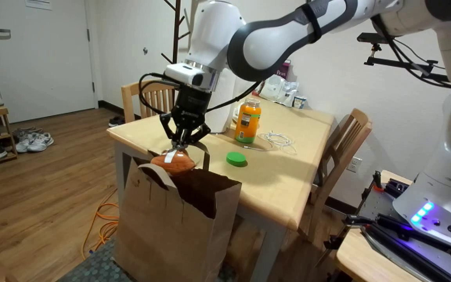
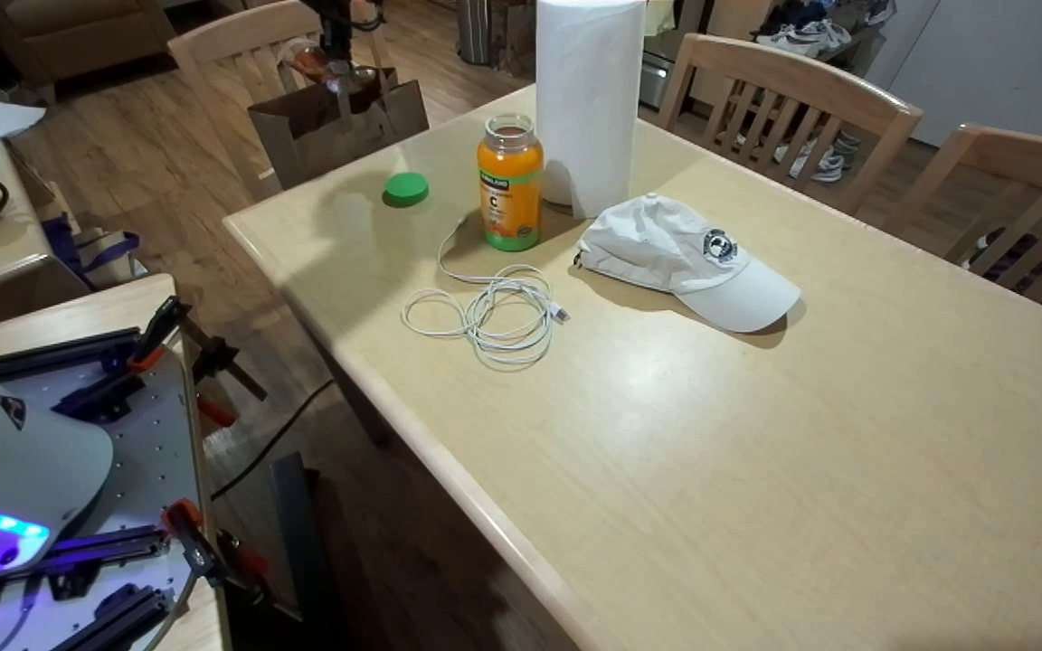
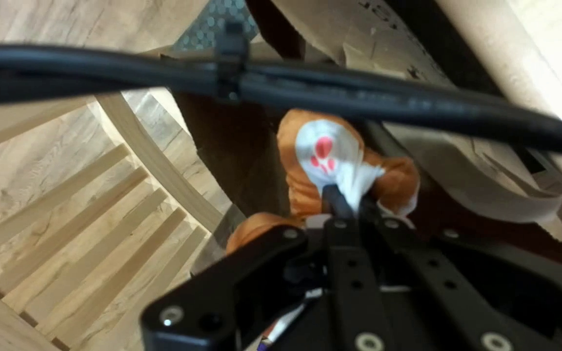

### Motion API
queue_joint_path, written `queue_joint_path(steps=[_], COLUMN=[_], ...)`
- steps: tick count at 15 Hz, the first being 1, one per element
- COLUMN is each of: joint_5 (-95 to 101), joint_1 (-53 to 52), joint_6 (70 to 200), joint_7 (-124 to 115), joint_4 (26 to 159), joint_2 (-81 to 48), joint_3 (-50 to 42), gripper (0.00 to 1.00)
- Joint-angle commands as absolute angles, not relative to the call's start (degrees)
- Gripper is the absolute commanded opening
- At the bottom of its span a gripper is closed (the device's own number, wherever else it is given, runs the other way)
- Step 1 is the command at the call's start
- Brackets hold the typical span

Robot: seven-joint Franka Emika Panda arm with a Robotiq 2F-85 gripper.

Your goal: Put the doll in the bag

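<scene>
The doll (image 1: pixel 174 163) is an orange-brown plush with white patches and pink paw marks. In the wrist view the doll (image 3: pixel 293 146) has white fabric pinched between the fingertips. My gripper (image 1: pixel 179 145) is shut on it; the gripper also shows in the wrist view (image 3: pixel 354 202). The brown paper bag (image 1: pixel 163 223) stands open below. The doll hangs at the bag's mouth, with its lower part level with the rim beside a loop handle. The bag (image 2: pixel 304 136) and doll (image 2: pixel 310 61) also show in an exterior view. The wrist view shows the bag's dark inside wall (image 3: pixel 234 146) behind the doll.
The bag stands on a patterned chair seat (image 1: pixel 88 262) against the table edge (image 1: pixel 272 213). On the table are an orange bottle (image 1: pixel 248 121), a green lid (image 1: pixel 236 158), a white cable (image 1: pixel 278 139), a paper towel roll (image 2: pixel 586 108) and a white cap (image 2: pixel 675 253).
</scene>
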State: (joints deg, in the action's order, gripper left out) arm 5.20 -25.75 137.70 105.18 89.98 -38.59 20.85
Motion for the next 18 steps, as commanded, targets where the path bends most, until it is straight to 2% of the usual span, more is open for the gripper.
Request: queue_joint_path(steps=[1, 2, 3, 5, 14, 16, 18], joint_5=[6.9, 7.0, 7.1, 7.1, 6.9, 8.1, 10.3], joint_1=[-25.5, -25.5, -25.5, -25.4, -24.7, -25.4, -26.4], joint_6=[139.9, 140.2, 140.4, 140.3, 140.3, 140.4, 140.1], joint_7=[103.3, 102.9, 102.3, 101.6, 99.4, 97.6, 94.4], joint_4=[87.9, 87.7, 87.7, 87.5, 86.5, 85.5, 84.0], joint_2=[-41.1, -41.4, -41.5, -41.8, -41.4, -40.5, -39.5], joint_3=[20.4, 20.0, 19.6, 19.1, 18.9, 17.7, 16.0], gripper=[0.03, 0.03, 0.31, 0.37, 0.96, 1.0, 1.0])
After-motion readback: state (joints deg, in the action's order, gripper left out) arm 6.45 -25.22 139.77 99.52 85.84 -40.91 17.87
